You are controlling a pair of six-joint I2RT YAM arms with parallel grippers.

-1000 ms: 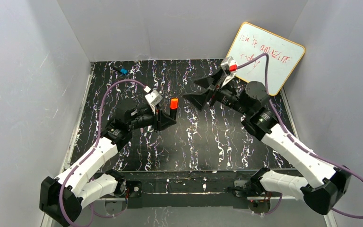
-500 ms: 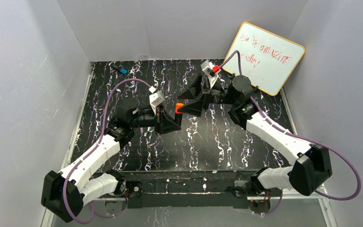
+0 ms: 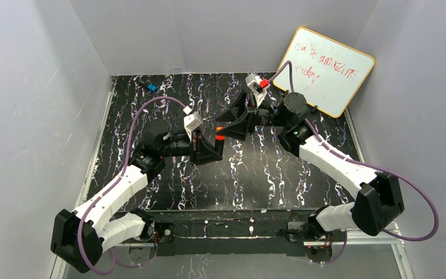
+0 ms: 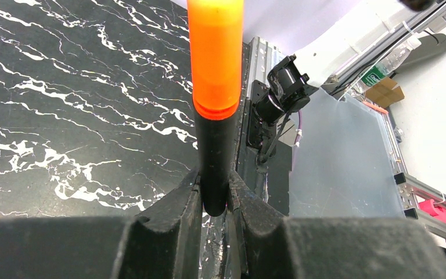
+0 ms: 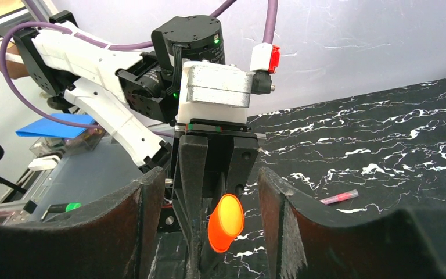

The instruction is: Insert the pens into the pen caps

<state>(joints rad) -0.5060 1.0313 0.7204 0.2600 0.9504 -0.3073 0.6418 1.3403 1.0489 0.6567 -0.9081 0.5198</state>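
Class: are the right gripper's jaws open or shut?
Open. The right gripper has its jaws wide apart, either side of the orange end of the marker held by the left gripper.

1. Left arm point(image 3: 113, 192): glossy white shells on the long links, black joints and a black elbow block
2. Right arm point(image 3: 331, 163): same white-and-black build
3. There's the purple cable point(image 5: 271, 20), ending in a white plug point(image 5: 265, 58) with a red tip
4. Camera block point(image 5: 215, 93): silver over white, below a round black motor housing point(image 5: 189, 35) with green lights
5. Fingers point(image 5: 151, 226) on the right arm: matte black, thick, wedge-shaped
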